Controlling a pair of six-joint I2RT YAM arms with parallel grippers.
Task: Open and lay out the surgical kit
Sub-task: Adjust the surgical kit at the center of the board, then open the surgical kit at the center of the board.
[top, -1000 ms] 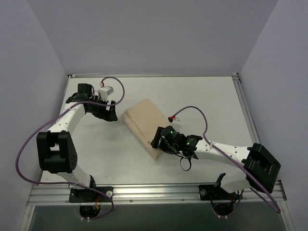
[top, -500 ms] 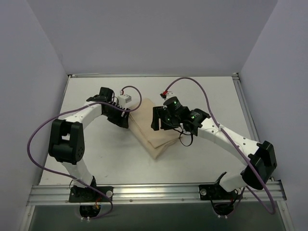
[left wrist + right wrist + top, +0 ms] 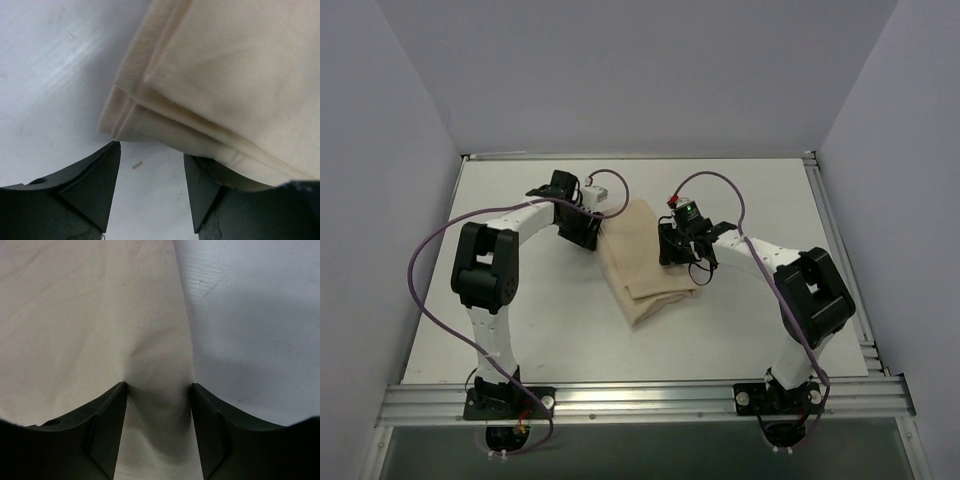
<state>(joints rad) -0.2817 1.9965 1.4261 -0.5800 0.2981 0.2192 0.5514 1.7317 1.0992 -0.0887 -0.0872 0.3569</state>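
The surgical kit (image 3: 645, 270) is a folded beige cloth bundle lying diagonally mid-table; nothing of its contents shows. My left gripper (image 3: 592, 230) sits at the bundle's upper left edge. In the left wrist view it is open (image 3: 151, 150), with bare table between the fingers; the layered cloth corner (image 3: 225, 75) lies just ahead and overhangs the right finger. My right gripper (image 3: 670, 247) rests on the bundle's right edge. It is open (image 3: 157, 386), and a puckered strip of cloth (image 3: 75, 315) fills the gap between its fingertips.
The white table (image 3: 520, 320) is walled by grey panels on three sides, with a metal rail (image 3: 640, 400) along the near edge. Purple cables (image 3: 430, 260) loop off both arms. A tiny speck (image 3: 137, 164) lies on the table by the left fingers.
Both arms have swung in to the bundle: the left from just left of it to its upper left edge, the right from its near end to its right edge. Both jaws have narrowed.
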